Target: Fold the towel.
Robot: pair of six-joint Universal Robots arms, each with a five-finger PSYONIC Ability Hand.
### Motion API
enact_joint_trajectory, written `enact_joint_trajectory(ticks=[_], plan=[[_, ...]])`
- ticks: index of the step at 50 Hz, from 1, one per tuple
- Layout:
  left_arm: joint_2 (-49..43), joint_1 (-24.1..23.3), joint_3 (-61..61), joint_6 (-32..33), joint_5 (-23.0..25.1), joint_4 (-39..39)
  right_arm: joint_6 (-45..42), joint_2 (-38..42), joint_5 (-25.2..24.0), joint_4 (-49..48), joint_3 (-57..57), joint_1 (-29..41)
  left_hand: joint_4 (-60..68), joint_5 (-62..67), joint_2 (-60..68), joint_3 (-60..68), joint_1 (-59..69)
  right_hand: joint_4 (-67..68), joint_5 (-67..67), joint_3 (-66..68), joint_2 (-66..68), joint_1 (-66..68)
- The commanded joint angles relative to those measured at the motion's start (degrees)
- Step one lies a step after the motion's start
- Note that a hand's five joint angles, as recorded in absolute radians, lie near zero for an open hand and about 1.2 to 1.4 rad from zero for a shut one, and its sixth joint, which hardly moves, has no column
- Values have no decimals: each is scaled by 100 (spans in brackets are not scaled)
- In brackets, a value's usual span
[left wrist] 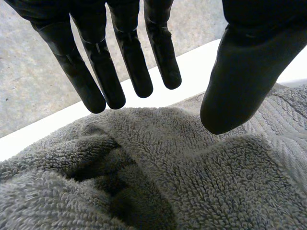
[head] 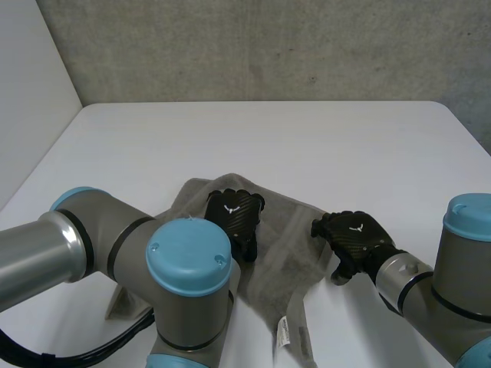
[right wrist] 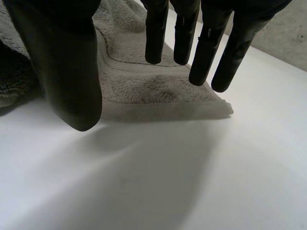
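A grey towel (head: pixel 288 245) lies rumpled on the white table (head: pixel 268 138), with a white label (head: pixel 284 334) at its near edge. My left hand (head: pixel 234 215) hovers over the towel's middle, fingers (left wrist: pixel 103 81) straight and apart from the thumb, just above the terry pile (left wrist: pixel 192 182). My right hand (head: pixel 353 239) is at the towel's right edge, open, its fingers (right wrist: pixel 192 43) and thumb (right wrist: pixel 67 76) straight above the towel's corner (right wrist: pixel 211 103) and the bare table.
The left arm's big joint (head: pixel 188 268) covers the towel's near left part. A grey concrete wall (head: pixel 268 46) stands behind the table's far edge. White table surface (head: pixel 383 161) spreads beyond and to the right of the towel.
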Motion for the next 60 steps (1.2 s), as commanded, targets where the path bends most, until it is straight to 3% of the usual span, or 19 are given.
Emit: enact_joint_trajectory(ticks=[1,21,27,31,32,33,34,35,37,42,45,47,52,60], plan=[[361,-36,-899,338,-644,1552,-370,117,-495,-140,-361,-204,-3797,-4776,-3824,-3811,-3789,5392,5308,5417,5498,5459],[677,-18,-881,346,-644,1534,-378,-314,-346,-105,-431,-212,-3780,-4759,-3807,-3794,-3772,5392,5308,5417,5498,5459],[1001,192,-925,381,-504,1499,-370,-507,-381,-105,-449,-212,-3663,-4642,-3690,-3677,-3655,5198,5114,5223,5304,5265],[1317,543,-1101,373,31,1280,-370,-569,-381,-96,-466,-204,-3612,-4591,-3639,-3626,-3604,3716,3632,3741,3822,3783],[1319,544,-1101,373,33,1279,-352,-613,-389,-96,-475,-195,-3612,-4591,-3639,-3626,-3604,2183,2100,2209,2290,2251],[1414,683,-1162,373,224,1201,-335,-639,-407,-70,-475,-186,-3612,-4591,-3639,-3626,-3604,-180,-264,-155,-74,-112],[1415,685,-1163,373,226,1200,-334,-640,-407,-70,-475,-186,-3612,-4591,-3639,-3626,-3604,-204,-287,-178,-97,-136],[1511,815,-1215,381,418,1122,-352,-657,-407,-35,-484,-186,-3612,-4591,-3639,-3626,-3604,-1608,-1692,-1583,-1502,-1541],[1600,922,-1286,390,569,1033,-361,-666,-433,36,-493,-186,-3628,-4607,-3656,-3643,-3621,-1608,-1692,-1583,-1502,-1541],[1925,1238,-1593,399,850,673,-484,-719,-636,414,-537,-169,-3628,-4607,-3656,-3643,-3621,-1608,-1692,-1583,-1502,-1541],[2180,1502,-1857,478,1035,401,-932,-833,-1014,686,-501,-151,-3628,-4607,-3656,-3643,-3621,-1608,-1692,-1583,-1502,-1541],[2434,1852,-2163,740,1332,129,-1579,-955,-1442,914,-414,-116,-3612,-4591,-3639,-3626,-3604,-1608,-1692,-1583,-1502,-1541],[2750,2397,-2708,1241,1859,-144,-2424,-1087,-1961,1204,-238,-89,-3612,-4591,-3639,-3626,-3604,-1608,-1692,-1583,-1502,-1541],[3243,3092,-3666,1883,2265,-180,-2743,-1070,-2446,1363,-115,279,-3729,-4708,-3757,-3743,-3722,-1608,-1692,-1583,-1502,-1541]])
